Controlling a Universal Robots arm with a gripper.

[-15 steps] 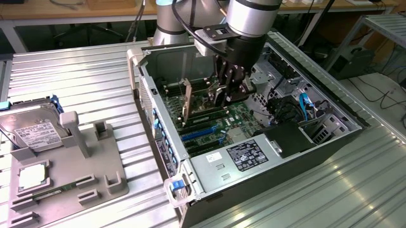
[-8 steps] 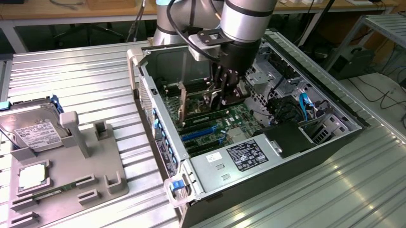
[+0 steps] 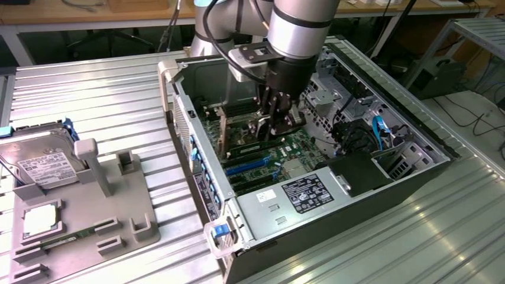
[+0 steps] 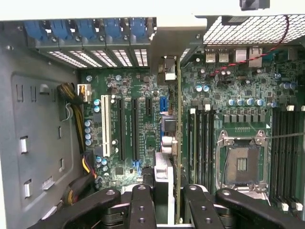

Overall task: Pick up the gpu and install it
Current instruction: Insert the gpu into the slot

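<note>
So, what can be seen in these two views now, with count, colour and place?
open metal computer case: one, black and silver, exterior view's right
flat circuit motherboard: one, green, inside the case
thin flat gpu card: one, dark with silvery edge, edge-on in the pincer, over the motherboard
plastic fixture tray: one, grey, exterior view's left
metal hard drive with white label: one, silver, on the tray
narrow memory stick: one, green, on the tray
ribbed metal table: one, silver, under case and tray
robot arm: one, silver-grey, reaching into the case
pincer: one, black, shut on that card
</note>
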